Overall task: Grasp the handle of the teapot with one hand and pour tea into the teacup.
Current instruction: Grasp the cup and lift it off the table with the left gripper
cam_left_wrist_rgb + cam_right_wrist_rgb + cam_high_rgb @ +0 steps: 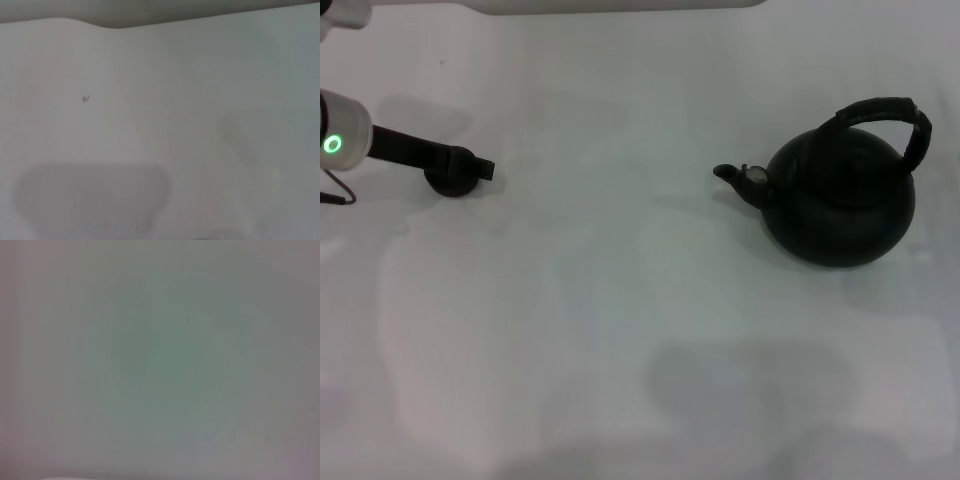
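Teapot (pixel 840 205) sits upright, well apart from left gripper (pixel 480 170) over teacup (pixel 450 184)

We see a wide stretch of bare white tabletop (pixel 620 330) lying open between the big round-bellied matte black teapot (pixel 840 205) on the right and the tiny dark round teacup (pixel 452 183) far left. The left gripper (pixel 480 170) reaches over the cup, crowding access there. The teapot's thick arched black handle (pixel 890 115) stands unobstructed above.
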Robot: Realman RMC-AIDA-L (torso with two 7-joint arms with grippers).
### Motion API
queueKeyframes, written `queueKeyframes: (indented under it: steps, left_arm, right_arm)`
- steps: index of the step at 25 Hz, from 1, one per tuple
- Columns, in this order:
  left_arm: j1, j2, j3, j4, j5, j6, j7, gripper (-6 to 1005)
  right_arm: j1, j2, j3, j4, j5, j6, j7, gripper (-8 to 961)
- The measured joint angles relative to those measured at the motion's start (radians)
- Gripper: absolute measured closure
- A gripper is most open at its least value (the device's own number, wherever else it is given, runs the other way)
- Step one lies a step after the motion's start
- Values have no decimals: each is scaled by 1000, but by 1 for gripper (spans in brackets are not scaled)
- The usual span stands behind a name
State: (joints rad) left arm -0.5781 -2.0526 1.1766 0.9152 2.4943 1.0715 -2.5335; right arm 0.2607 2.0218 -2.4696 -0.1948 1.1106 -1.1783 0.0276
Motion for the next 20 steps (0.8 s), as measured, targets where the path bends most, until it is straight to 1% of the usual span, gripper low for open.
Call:
queueKeyframes:
  steps: [11,16,20]
  left_arm:
    - [0,1,0,-9,1,-21,-23,123]
    - [0,4,0,-5,1,-18,-35,147]
    - [-1,7,0,-5,1,-11,-35,203]
  right_arm:
    - [-1,0,0,0,0,0,0,81]
    - [-3,0,-3,0,0,-1,0,81]
    - [-7,0,-5,-5,0,-3,1,81]
